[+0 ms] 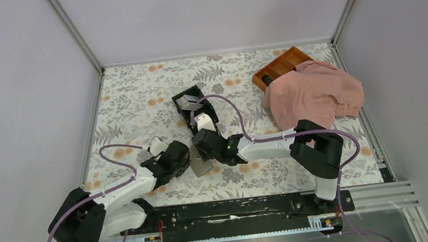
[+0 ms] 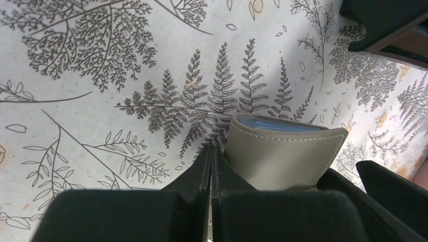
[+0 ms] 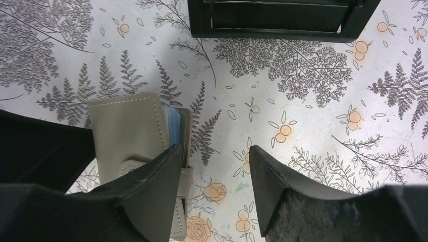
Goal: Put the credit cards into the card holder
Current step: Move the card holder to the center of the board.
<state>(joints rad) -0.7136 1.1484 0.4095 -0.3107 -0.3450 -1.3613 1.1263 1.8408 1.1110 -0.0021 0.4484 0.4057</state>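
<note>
The grey-taupe card holder [image 1: 202,165] lies on the floral cloth between my two grippers. In the left wrist view the card holder [image 2: 282,151] rises just right of my left gripper [image 2: 211,149], which is shut with nothing seen between its fingers. From the right wrist the card holder [image 3: 128,128] shows a blue inner edge. My right gripper [image 3: 213,151] is open, its left finger over the holder's edge and bare cloth in its gap. From above, the left gripper [image 1: 179,156] and right gripper [image 1: 202,149] flank the holder. Pale grey credit cards lie in the black box.
The black two-compartment box [image 1: 204,107] stands just beyond the grippers; its near wall [image 3: 272,31] shows in the right wrist view. An orange-brown divided tray [image 1: 283,64] sits at the back right, partly under a pink cloth [image 1: 313,94]. Grey walls close in three sides.
</note>
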